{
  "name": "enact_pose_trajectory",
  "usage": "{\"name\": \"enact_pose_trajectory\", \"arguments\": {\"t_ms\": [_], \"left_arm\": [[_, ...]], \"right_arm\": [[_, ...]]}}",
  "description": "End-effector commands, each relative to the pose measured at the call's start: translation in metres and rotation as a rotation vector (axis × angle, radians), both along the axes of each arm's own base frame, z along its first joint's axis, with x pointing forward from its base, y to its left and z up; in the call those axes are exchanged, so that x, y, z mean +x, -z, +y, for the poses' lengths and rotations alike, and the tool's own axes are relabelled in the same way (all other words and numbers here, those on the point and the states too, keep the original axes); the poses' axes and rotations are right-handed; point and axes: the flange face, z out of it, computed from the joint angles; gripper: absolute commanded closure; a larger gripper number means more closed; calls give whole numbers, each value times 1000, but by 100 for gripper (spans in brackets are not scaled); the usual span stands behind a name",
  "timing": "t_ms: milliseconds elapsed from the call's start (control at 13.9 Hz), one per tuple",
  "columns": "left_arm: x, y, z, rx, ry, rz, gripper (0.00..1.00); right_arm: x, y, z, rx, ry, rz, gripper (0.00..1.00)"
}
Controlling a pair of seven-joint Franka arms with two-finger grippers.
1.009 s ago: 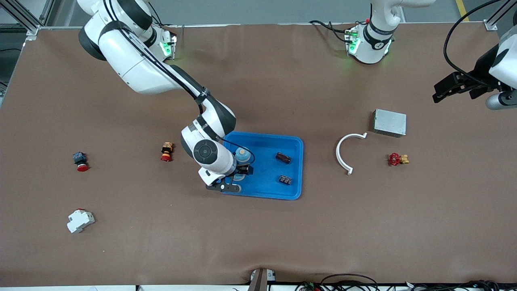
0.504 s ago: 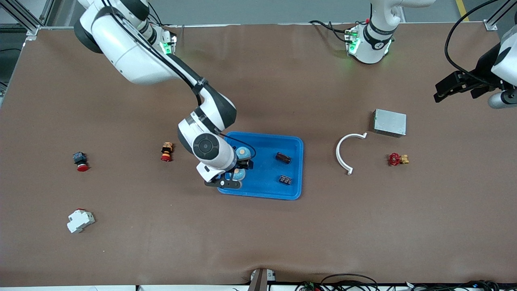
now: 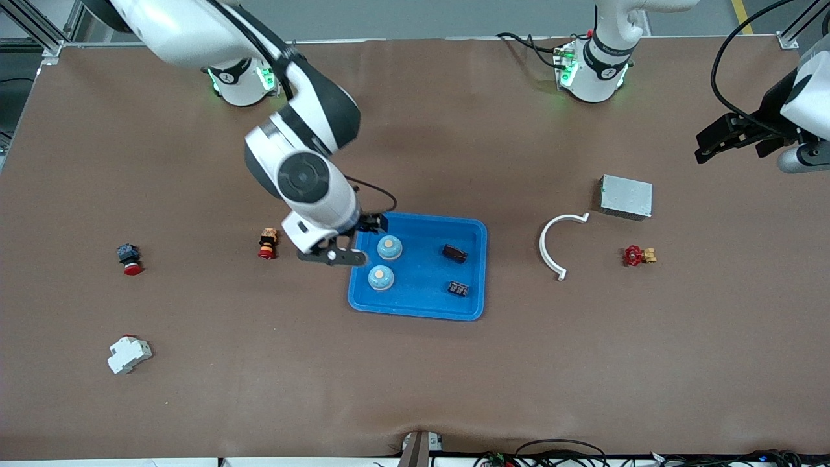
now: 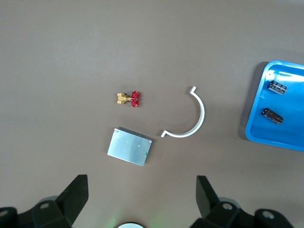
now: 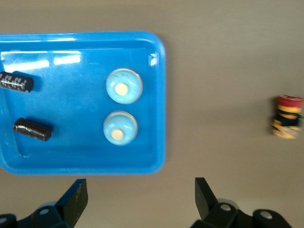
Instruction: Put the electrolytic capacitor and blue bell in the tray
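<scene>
The right hand (image 3: pixel 356 241) had risen off the tray (image 3: pixel 468 310), spread and empty; both blue bells (image 3: pixel 390 247) lay inside beneath it. The left hand (image 4: pixel 140 199) waited, spread.

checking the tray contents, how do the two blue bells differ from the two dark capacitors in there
The two blue bells are pale blue round domes with a cream button on top; the two capacitors are dark cylinders lying on their sides. The bells look larger than the capacitors. The bells sit toward the right arm's end of the tray, the capacitors toward the left arm's end. Both pairs rest loose inside the tray, held by neither gripper.
</scene>
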Motion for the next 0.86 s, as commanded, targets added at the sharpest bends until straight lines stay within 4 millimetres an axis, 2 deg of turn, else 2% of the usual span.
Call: {"name": "enact_pose_trajectory", "arguments": {"t_ms": [0, 216, 288, 576, 793], "left_arm": [[-6, -6, -1, 23, -1, -4, 0], [-6, -6, -1, 23, 0, -2, 0], [-6, -7, -1, 23, 0, -4, 0], [-6, -5, 0, 23, -1, -1, 0], [-6, -4, 0, 23, -3, 1, 0]], "right_arm": [[-53, -27, -23, -58, -16, -35, 0], [-73, -56, -35, -76, -14, -31, 0], [-72, -70, -48, -59, -25, -19, 0], [-76, -130, -112, -36, -68, -4, 0], [-67, -164, -187, 2, -82, -2, 0]]}}
